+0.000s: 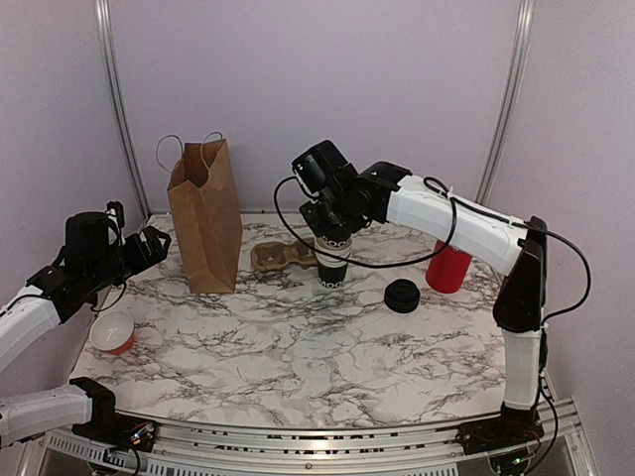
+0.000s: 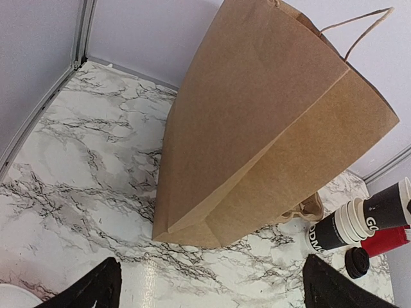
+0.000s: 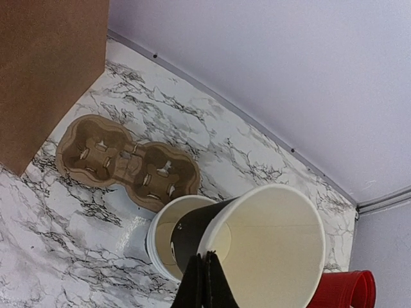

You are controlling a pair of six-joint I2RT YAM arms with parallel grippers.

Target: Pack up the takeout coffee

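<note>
The takeout coffee with its lid is out of view. My right gripper (image 1: pixel 332 238) (image 3: pixel 206 255) is shut on the white rim of a lidless black paper cup (image 3: pixel 270 250) (image 1: pixel 334 250). It holds the cup tilted, its base still inside the top of the cup stack (image 3: pixel 160 240) (image 1: pixel 332 276). A loose black lid (image 1: pixel 402 296) (image 2: pixel 357 262) lies on the marble to the right of the stack. My left gripper (image 1: pixel 149 246) (image 2: pixel 212 282) hangs open above the table, left of the brown paper bag (image 1: pixel 205 218) (image 2: pixel 257 128), with nothing between its fingers.
A brown cardboard cup carrier (image 1: pixel 278 257) (image 3: pixel 125 160) lies flat between bag and stack. A red cup (image 1: pixel 448 268) (image 3: pixel 343 292) stands at the right back. A white and orange bowl (image 1: pixel 112 332) sits near the left front edge. Walls close off the back and sides.
</note>
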